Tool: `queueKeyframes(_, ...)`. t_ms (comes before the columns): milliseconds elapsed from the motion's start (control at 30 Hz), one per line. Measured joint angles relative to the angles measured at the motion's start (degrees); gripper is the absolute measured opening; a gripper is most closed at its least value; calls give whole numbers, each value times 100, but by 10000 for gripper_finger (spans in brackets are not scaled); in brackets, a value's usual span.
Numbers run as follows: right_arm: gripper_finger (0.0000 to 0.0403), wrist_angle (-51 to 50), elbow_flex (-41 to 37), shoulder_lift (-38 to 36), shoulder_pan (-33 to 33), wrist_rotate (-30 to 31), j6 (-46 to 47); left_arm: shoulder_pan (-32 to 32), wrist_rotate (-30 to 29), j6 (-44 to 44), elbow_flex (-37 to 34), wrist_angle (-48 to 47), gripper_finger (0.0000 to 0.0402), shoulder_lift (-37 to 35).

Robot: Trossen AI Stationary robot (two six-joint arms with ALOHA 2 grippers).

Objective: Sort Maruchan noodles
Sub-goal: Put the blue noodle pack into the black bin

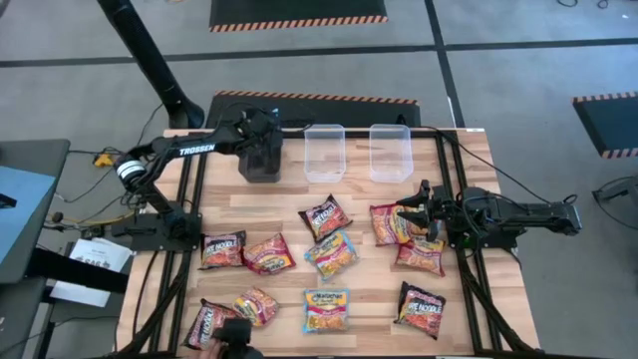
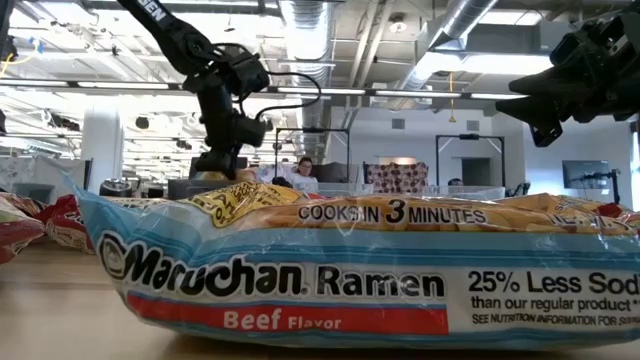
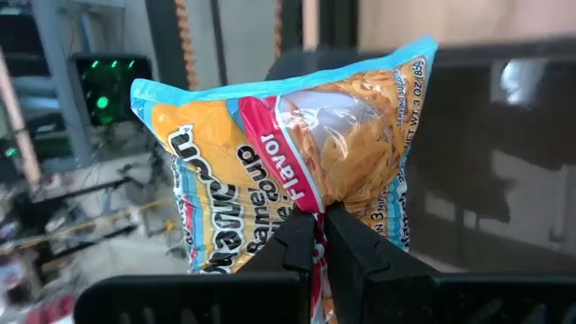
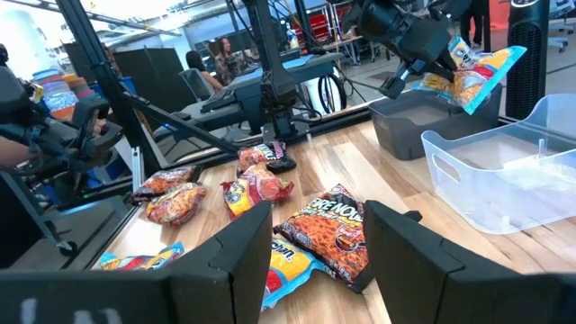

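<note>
Blue-yellow noodle packet (image 3: 297,153) clamped in left tool (image 3: 317,236) above black bin (image 4: 423,126); right tool (image 4: 319,247) apart, over table.

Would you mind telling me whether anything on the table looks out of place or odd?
Nothing looks damaged or spilled. The noodle packets lie scattered at mixed angles, unsorted, and the left claw holds a light blue packet over the black bin.

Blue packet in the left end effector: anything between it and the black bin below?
Nothing visible. The left end effector is shut on the light blue packet, holding it just above the open black bin; only air shows between them. The clear bins stand beside it, not under it.
</note>
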Motion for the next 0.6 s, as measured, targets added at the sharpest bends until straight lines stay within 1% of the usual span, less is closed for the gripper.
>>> queueKeyframes(100, 200, 1, -1, 1, 0, -2, 0, 55, -265, -3, 0, 49, 0, 27)
queueKeyframes(267, 200, 1, -1, 1, 1, -2, 0, 64, -332, -34, 0, 232, 0, 27)
queueKeyframes(467, 200, 1, 1, -1, -1, -2, 0, -6, -205, 118, 0, 250, 0, 27)
queueKeyframes(600, 200, 1, 1, 1, -1, 0, 0, -5, -10, 105, 0, 247, 0, 27)
